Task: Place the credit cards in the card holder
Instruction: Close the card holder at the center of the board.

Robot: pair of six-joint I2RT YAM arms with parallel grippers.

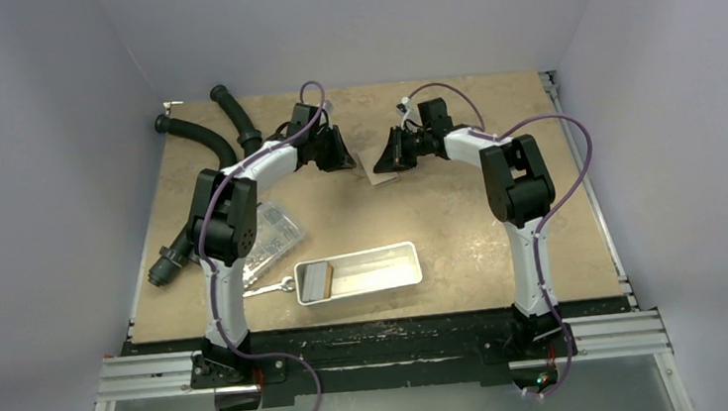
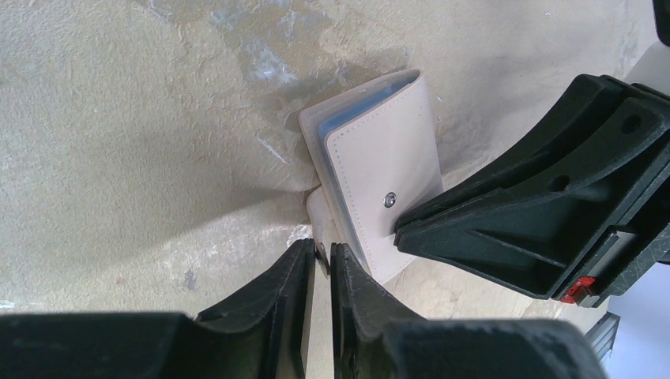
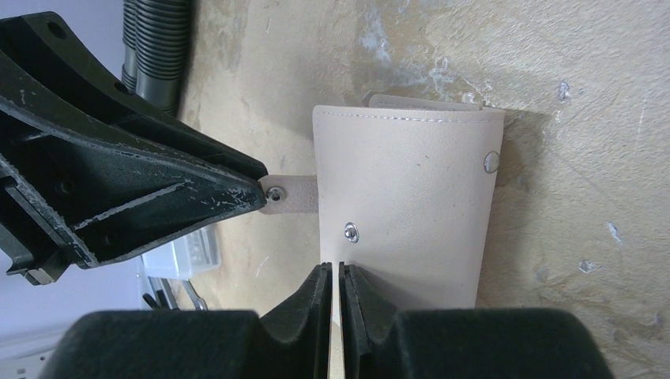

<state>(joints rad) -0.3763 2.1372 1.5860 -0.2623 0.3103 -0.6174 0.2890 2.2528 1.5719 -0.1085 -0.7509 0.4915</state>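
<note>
The beige card holder (image 3: 403,197) lies folded on the table between both grippers, with light blue inner panels (image 2: 355,114) showing at its edge. My left gripper (image 2: 322,257) is shut on the holder's small snap strap (image 3: 292,193). My right gripper (image 3: 341,272) is shut on the near edge of the holder's cover, just below a metal snap (image 3: 350,232). From above, the holder (image 1: 378,169) sits at the table's far middle between the left gripper (image 1: 348,159) and the right gripper (image 1: 386,159). A tan and grey credit card (image 1: 315,280) rests in the left end of the white tray.
The long white tray (image 1: 384,255) sits near the front edge. A silver wrench (image 1: 270,288) and a clear plastic box (image 1: 273,235) lie to its left. Black corrugated hoses (image 1: 200,140) run along the far left of the table.
</note>
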